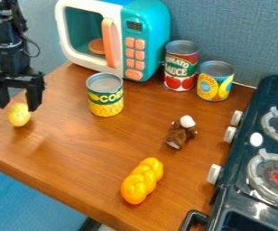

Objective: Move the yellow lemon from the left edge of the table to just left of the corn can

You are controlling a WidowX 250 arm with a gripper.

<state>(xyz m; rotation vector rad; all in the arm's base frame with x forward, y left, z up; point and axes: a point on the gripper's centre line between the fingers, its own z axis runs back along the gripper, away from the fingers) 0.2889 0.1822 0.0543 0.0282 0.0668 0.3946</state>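
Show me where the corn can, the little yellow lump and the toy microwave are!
Corn can (106,103): camera view, on its label.
Little yellow lump (19,116): camera view, on its middle.
Toy microwave (155,43): camera view, on its blue-green front, right of the buttons.

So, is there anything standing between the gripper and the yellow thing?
Nothing visible: the gripper hangs right over the yellow thing, whose top shows between the open jaws. The corn can stands off to the picture's right, clear of both.
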